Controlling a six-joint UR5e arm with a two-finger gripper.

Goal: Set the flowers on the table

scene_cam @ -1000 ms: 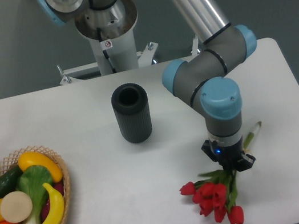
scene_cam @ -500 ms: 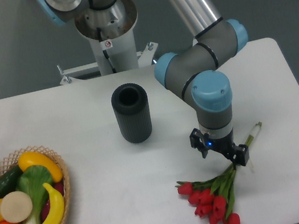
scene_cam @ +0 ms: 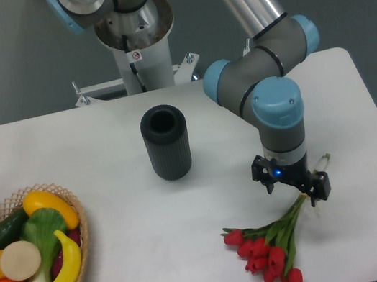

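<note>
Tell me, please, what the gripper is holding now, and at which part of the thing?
It is holding nothing. The gripper sits over the stems of the flowers, which lie on the table, and its jaws are open.

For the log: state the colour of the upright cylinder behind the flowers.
The cylinder is black, ribbed, seen in the fixed camera.

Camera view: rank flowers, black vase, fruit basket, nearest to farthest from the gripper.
1. flowers: lying on the table directly below the gripper, stems reaching up under the jaws.
2. black vase: upright, up and to the left, mid-table.
3. fruit basket: far left edge of the table, clearly the farthest.
</note>
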